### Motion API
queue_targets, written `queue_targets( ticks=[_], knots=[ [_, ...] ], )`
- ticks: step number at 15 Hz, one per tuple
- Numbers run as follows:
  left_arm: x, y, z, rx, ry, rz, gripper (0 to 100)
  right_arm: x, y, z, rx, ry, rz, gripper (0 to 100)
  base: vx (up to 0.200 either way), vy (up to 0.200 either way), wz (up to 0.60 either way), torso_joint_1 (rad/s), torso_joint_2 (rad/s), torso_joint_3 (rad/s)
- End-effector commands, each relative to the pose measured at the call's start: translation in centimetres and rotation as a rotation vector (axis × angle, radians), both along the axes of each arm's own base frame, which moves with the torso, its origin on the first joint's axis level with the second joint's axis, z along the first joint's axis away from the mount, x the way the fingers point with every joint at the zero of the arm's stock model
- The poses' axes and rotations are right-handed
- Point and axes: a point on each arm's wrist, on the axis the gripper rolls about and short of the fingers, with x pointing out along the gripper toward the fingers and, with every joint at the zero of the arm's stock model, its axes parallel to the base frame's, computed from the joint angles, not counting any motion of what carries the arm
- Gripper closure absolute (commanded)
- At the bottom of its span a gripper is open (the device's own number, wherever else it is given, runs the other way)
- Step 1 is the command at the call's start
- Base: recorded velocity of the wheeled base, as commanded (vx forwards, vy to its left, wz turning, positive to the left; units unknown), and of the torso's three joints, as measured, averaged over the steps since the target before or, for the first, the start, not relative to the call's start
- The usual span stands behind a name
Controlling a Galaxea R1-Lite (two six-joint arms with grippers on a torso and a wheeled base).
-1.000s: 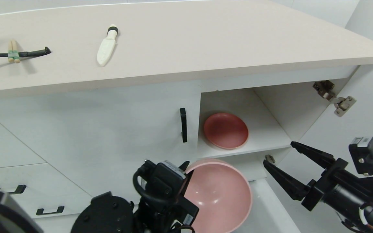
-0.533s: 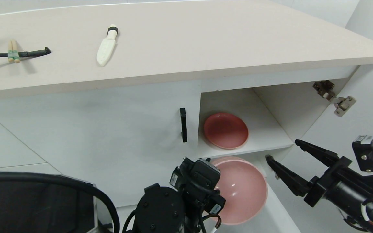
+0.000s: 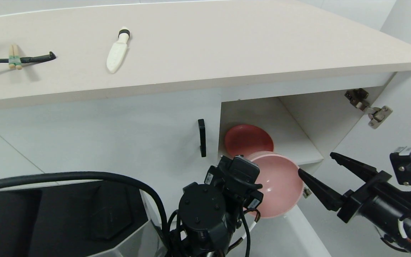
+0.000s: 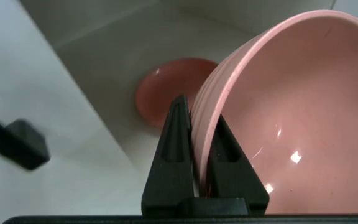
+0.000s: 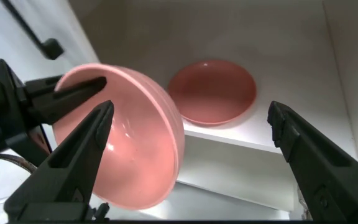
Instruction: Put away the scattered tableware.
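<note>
Tabletop spans top, open cabinet compartment beneath its right part. Pink bowl tilted on edge at compartment mouth, overlapping near edge of red plate, which lies flat on shelf. My left hand pinches bowl rim, one finger inside, one outside. My right hand spread wide, holding nothing, just right of bowl. White knife on tabletop, well apart

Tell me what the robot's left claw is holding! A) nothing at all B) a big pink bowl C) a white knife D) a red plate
B: the left claw pinches the rim of the round light-pink bowl, while the round red plate lies apart on the white cupboard shelf.
</note>
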Motion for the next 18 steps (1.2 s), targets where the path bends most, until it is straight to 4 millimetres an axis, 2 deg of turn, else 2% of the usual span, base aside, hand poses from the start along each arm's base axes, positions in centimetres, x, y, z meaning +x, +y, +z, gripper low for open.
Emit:
queue_targets(
  ticks=[1, 4, 10, 18],
  knots=[
    [0.2, -0.2, 0.1, -0.009, -0.004, 0.002, 100, 0.1, -0.1, -0.1, -0.002, 0.005, -0.008, 0, 0.0, 0.0, 0.0, 0.0, 0.0, 0.0],
    [0.4, -0.7, 1.0, -0.053, -0.022, 0.0, 100, 0.2, -0.1, -0.1, 0.001, 0.008, -0.014, 0, 0.0, 0.0, 0.0, 0.0, 0.0, 0.0],
    [-0.9, -1.4, 2.6, -0.143, -0.019, -0.047, 100, 1.6, -0.7, -1.9, -0.039, 0.093, -0.091, 0, 0.0, 0.0, 0.0, 0.0, 0.0, 0.0],
    [-1.2, -1.5, 2.5, -0.171, 0.001, -0.057, 100, 1.5, -0.6, -1.8, -0.038, 0.09, -0.085, 0, 0.0, 0.0, 0.0, 0.0, 0.0, 0.0]
  ],
)
